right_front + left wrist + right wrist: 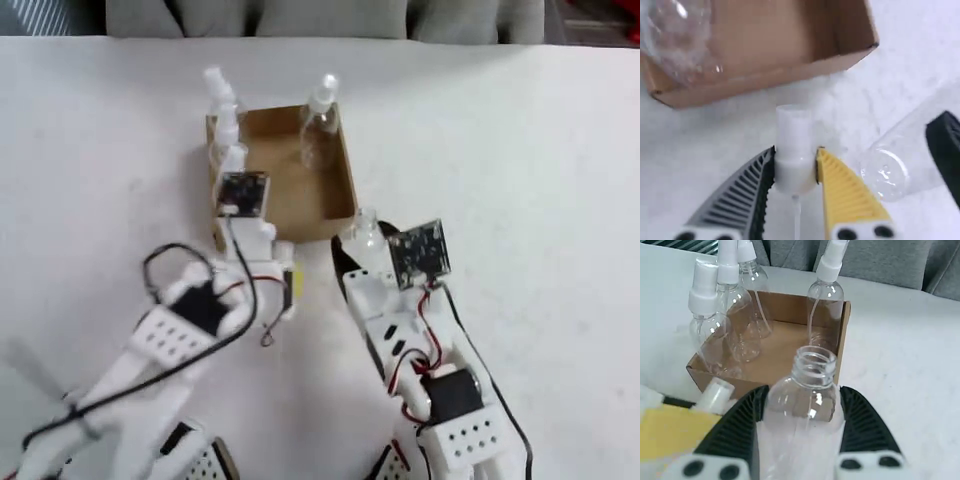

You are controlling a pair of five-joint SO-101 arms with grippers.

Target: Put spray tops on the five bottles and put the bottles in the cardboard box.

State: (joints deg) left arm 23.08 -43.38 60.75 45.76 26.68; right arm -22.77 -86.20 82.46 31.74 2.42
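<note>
- Your right gripper (802, 394) has its black jaws clamped on the body of a clear plastic bottle with an open neck (809, 371). It holds the bottle upright just off the near right corner of the brown cardboard box (842, 335), and I'd judge the mouth is kept up so a top can go in.
- Your left gripper (795, 159), one jaw grey and one yellow, is closed on a white plastic spray top (792, 127). The thin dip tube (796, 215) runs back between the jaws. This gripper sits by the box's near wall, close to the open bottle, which looks well placed for carrying the top over the neck.
- Four clear bottles with white spray tops (825, 300) stand in the box: three along its left wall and one in its far right corner. That leaves bare floor for the fifth.
- That box rests on the white table (520, 150), towards the middle of its far edge.
- For the next move, line the tube up with the neck, since a tilted top could miss it.
</note>
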